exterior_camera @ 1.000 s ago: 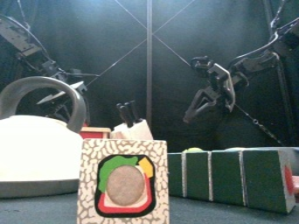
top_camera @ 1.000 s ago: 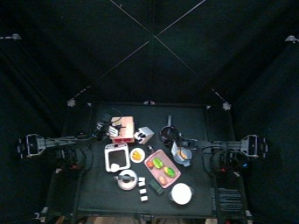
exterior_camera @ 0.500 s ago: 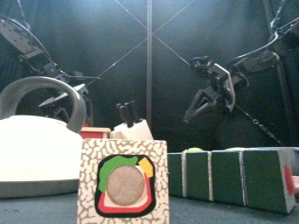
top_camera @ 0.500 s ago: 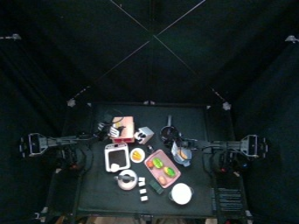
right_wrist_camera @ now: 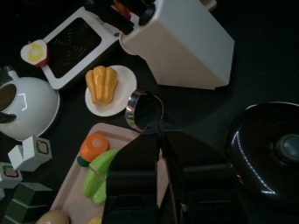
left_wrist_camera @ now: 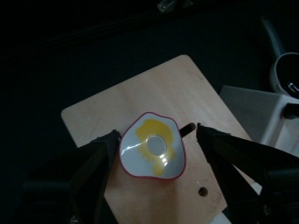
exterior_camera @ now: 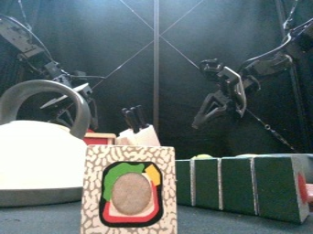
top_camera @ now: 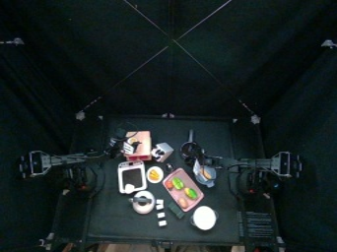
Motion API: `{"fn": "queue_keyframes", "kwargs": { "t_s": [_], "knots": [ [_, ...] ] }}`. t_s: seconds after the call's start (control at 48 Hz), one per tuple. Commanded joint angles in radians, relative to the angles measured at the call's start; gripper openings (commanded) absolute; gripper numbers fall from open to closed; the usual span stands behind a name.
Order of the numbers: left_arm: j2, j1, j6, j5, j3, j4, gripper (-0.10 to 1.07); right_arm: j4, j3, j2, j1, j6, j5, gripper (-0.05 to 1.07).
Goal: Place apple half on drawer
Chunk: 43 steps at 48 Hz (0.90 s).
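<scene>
— What's carrying everything?
— A black counter (top_camera: 108, 202), with black curtains (top_camera: 53, 79) hanging all around it.
— Where's the apple half (left_wrist_camera: 155, 150) lying?
— Pale face up on the drawer (left_wrist_camera: 117, 109), at about 11 o'clock on the counter, with bare top showing all around it.
— And the pincers?
— The left pincer (left_wrist_camera: 156, 133) is standing spread, one jaw on each side of the apple half. The right pincer (right_wrist_camera: 158, 144) is hanging pressed together toward 3 o'clock.

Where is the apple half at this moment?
In the left wrist view the apple half lies flat, pale face up, on the drawer, between the left tool's open jaws.
</scene>
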Motion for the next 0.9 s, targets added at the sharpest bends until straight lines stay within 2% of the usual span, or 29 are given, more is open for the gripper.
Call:
{"fn": "queue_keyframes", "kwargs": {
  "t_s": [0.0,0.292,0.646,0.875],
  "knots": [
    [-0.018,-0.003,0.000,0.003,-0.018,0.005,1.02,0.000,-0.023,-0.012,-0.003,0.000,-0.002,0.37],
    [-0.055,-0.012,0.000,0.011,0.003,0.015,1.02,0.000,-0.023,-0.012,-0.003,0.002,-0.002,0.37],
    [-0.192,-0.058,0.000,0.011,0.055,0.015,1.02,0.000,-0.023,-0.012,-0.003,0.002,-0.002,0.37],
    [-0.268,-0.120,0.002,0.005,0.112,0.018,1.02,0.000,-0.023,-0.012,-0.003,0.002,-0.002,0.37]
  ]
}}
